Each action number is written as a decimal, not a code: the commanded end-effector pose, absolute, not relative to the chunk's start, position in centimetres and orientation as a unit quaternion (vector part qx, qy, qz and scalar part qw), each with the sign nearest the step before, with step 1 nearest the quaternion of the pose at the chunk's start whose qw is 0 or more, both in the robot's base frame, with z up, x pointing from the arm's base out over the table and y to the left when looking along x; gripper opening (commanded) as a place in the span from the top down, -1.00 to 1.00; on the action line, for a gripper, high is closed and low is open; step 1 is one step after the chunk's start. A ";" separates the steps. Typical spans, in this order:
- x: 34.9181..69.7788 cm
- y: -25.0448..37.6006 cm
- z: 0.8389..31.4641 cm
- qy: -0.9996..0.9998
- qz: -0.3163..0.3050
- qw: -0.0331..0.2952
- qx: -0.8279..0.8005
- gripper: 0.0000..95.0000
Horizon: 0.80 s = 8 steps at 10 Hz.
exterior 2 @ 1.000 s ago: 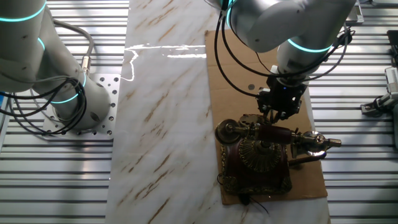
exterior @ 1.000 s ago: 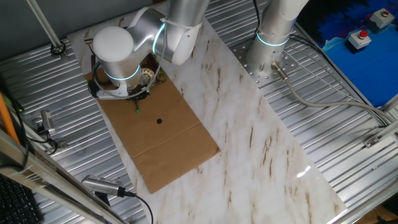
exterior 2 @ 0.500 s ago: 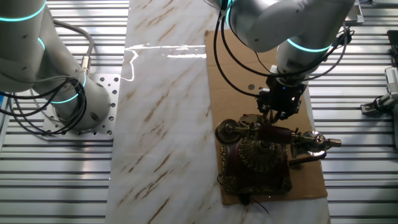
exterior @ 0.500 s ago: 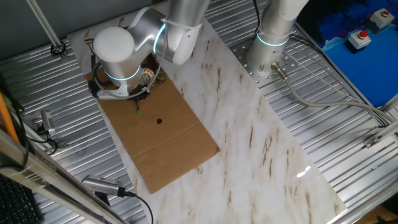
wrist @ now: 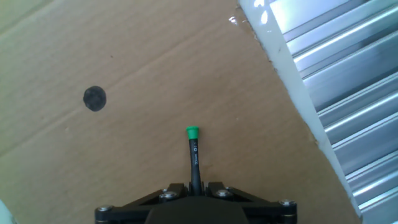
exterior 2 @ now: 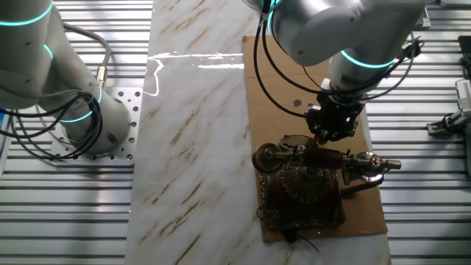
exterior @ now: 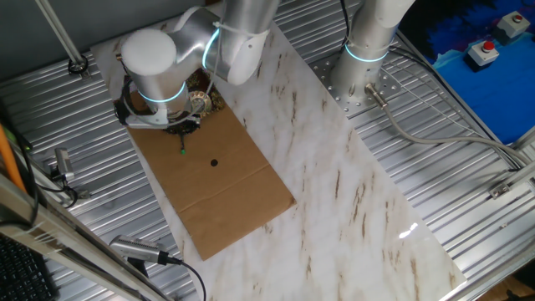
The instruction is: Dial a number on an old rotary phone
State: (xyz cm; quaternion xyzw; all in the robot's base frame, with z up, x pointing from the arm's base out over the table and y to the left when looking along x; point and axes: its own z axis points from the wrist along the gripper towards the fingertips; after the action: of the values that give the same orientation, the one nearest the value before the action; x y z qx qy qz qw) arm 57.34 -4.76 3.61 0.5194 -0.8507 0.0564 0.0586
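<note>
arm (exterior: 213,38) reaching down over the cardboard (exterior: 213,180) on the marble table (exterior: 334,192), phone (exterior 2: 305,184) sitting at the cardboard's end just below the gripper (exterior 2: 331,136), jaws pinching a black green-tipped stick (wrist: 193,158), no legible writing

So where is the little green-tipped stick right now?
The green-tipped stick is clamped in the gripper, pointing over bare brown cardboard. In the other fixed view, the gripper sits just behind the old rotary phone.
</note>
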 end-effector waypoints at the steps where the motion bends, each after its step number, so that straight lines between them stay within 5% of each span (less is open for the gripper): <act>1: 57.7 -4.4 4.2 -0.854 0.040 0.054 0.515 1.00; 8: 59.8 -2.4 8.5 -0.867 0.013 0.038 0.497 1.00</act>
State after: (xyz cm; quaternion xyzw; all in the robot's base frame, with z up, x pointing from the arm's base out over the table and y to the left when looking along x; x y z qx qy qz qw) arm 60.09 -2.42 8.15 0.5013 -0.8639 0.0183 0.0447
